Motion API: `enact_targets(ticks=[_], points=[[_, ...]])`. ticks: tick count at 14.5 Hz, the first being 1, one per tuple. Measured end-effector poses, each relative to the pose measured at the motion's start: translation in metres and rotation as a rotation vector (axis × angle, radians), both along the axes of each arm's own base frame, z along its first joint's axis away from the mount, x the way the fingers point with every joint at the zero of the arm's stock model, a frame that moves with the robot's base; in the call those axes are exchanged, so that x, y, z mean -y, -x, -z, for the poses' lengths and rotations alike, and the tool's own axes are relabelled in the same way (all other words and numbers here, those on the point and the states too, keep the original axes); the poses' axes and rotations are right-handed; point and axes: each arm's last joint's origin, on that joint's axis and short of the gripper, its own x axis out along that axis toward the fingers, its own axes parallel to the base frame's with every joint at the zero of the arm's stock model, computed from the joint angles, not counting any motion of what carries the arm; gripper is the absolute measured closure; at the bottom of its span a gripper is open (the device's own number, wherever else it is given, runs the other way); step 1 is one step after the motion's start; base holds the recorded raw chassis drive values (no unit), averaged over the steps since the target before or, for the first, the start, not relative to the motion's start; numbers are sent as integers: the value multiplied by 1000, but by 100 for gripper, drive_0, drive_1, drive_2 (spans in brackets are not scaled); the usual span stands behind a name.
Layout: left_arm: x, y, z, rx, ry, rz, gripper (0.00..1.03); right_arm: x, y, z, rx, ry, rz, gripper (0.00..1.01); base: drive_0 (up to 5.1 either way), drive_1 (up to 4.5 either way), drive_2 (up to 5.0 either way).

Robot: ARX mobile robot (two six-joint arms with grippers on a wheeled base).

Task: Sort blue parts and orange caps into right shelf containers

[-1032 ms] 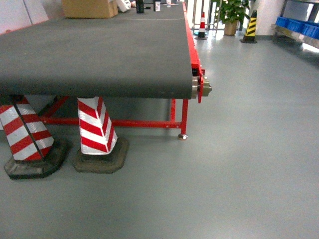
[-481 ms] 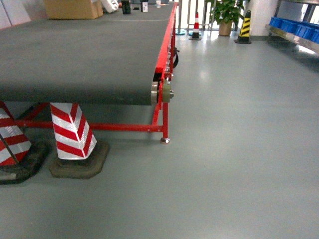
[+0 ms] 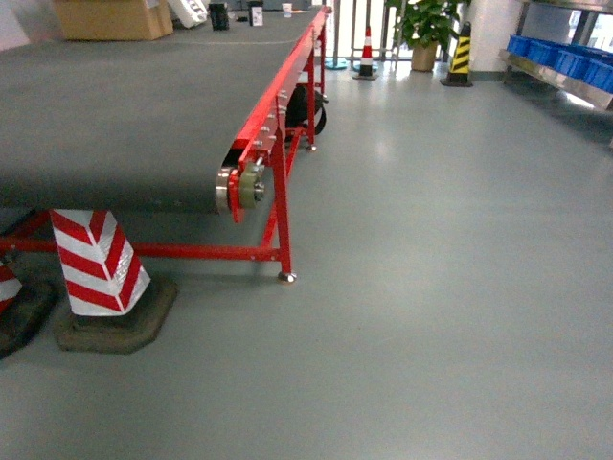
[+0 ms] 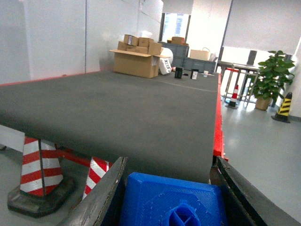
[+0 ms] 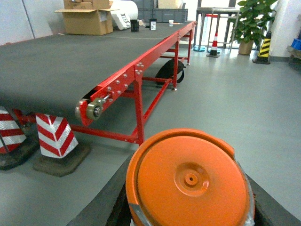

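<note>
Wrist views show left claw [image 4: 167, 197] clamped on blue part [image 4: 171, 202], right claw [image 5: 188, 197] on orange cap [image 5: 190, 181].

conveyor belt [image 3: 115, 105] | striped cone [image 3: 96, 264] beneath | potted plant [image 3: 421, 24] far

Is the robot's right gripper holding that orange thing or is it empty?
Holding. In the right wrist view the orange cap sits between the right gripper's dark fingers, filling the gap.
</note>
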Motion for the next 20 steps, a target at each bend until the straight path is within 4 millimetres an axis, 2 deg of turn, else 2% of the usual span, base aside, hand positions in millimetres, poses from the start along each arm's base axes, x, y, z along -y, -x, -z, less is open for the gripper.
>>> enact_targets(ticks=[20], points=[[0,0,0,-3,0,0,56,0,0,0,3,0,0,57,477,-106,-368]])
